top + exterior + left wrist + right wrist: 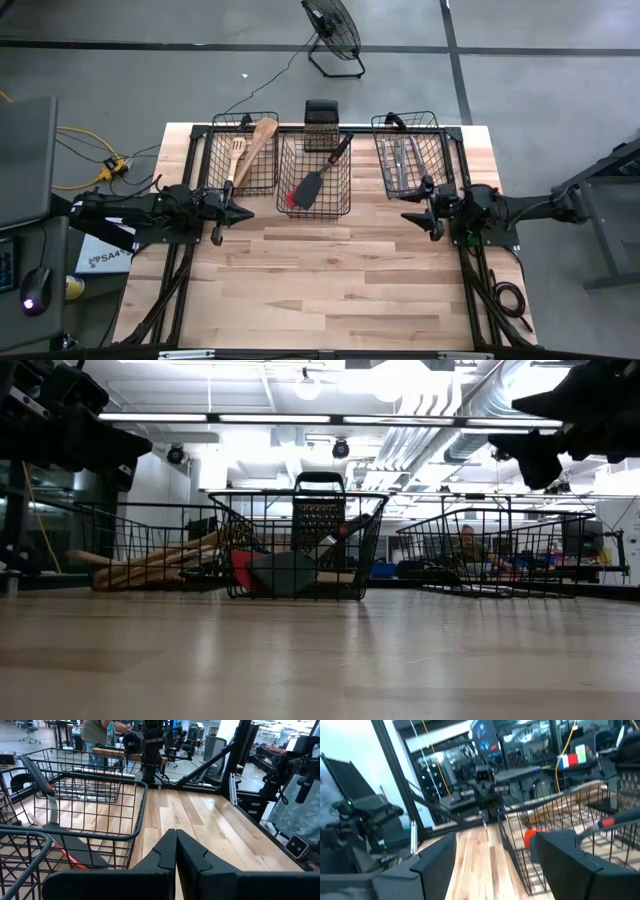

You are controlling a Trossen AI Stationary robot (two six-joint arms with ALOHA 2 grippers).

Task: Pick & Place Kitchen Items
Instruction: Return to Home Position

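Left claw [176, 834] closed, right claw [487, 852] spread

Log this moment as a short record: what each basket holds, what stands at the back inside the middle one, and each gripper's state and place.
left basket: pale wooden utensils
middle basket: red and black spatula
right basket: silver cutlery
at the back inside middle basket: dark box grater
left gripper: shut, empty, just in front of the left basket
right gripper: open, empty, just in front of the right basket
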